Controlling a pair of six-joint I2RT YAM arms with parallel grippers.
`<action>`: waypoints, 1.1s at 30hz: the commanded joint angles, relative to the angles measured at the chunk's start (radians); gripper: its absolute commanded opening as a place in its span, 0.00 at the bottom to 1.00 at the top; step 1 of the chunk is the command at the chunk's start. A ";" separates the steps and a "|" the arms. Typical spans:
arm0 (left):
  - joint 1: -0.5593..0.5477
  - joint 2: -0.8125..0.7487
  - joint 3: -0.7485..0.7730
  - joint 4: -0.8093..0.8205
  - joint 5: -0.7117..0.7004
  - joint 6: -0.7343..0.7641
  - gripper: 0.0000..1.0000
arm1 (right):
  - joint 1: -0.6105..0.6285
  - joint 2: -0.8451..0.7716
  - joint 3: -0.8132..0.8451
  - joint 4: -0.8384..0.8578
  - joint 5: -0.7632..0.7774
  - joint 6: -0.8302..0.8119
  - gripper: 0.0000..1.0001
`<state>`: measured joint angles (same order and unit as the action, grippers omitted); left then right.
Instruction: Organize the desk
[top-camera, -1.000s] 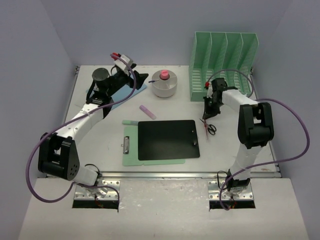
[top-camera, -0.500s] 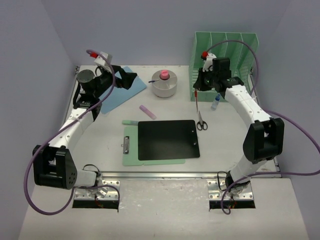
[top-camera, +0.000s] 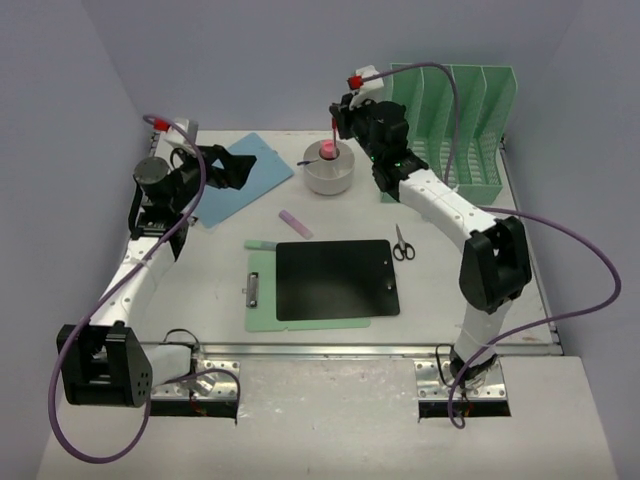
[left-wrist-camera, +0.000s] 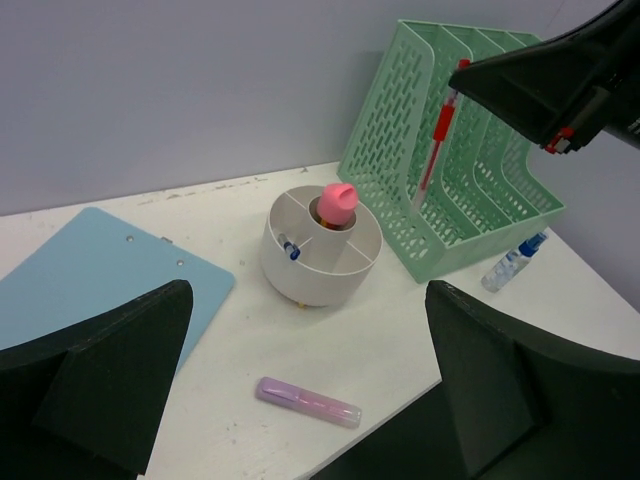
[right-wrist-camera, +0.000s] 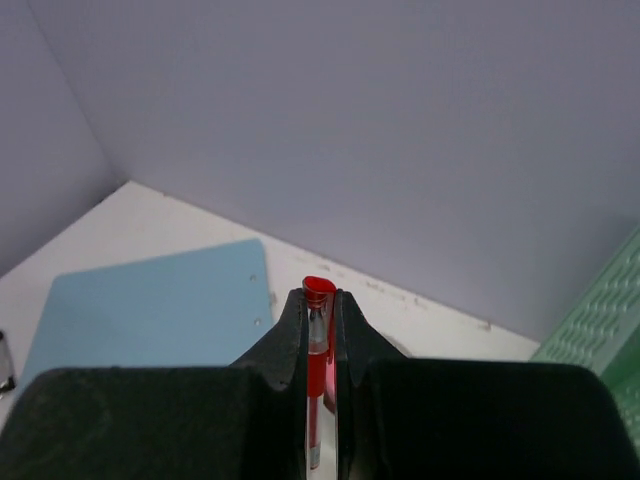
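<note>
Right, the right gripper (top-camera: 337, 118) is clamped on a red pen (top-camera: 331, 136), which hangs nearly upright, tip down, long axis vertical. The round white organizer (top-camera: 329, 183) sits below it at the back of the desk (top-camera: 450, 275). From the top view the tip lines up with the pink piece in the cup's centre. From the left wrist view the pen reads high above and toward the green file rack (top-camera: 455, 120) side (parallax, so exact offset is unclear). Likely step: drop the pen into a cup compartment, which calls for a straight descent once it is over an open slot. The right arm is plainly nearer. The left gripper (top-camera: 232, 167) is spread wide and holds nothing, over the blue clipboard (top-camera: 222, 197).
</note>
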<state>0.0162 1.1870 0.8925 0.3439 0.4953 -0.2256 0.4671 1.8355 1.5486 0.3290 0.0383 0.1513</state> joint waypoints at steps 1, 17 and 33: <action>0.024 -0.039 -0.018 0.024 0.014 -0.009 1.00 | 0.053 0.031 -0.057 0.394 0.118 -0.093 0.01; 0.037 -0.046 -0.078 0.092 0.022 -0.026 1.00 | 0.105 0.338 -0.028 0.904 0.083 -0.249 0.01; 0.053 -0.032 -0.101 0.141 0.029 -0.020 1.00 | 0.104 0.513 0.013 1.044 0.026 -0.323 0.01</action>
<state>0.0509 1.1713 0.7937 0.4217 0.5076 -0.2417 0.5755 2.3379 1.5166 1.2510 0.0769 -0.1318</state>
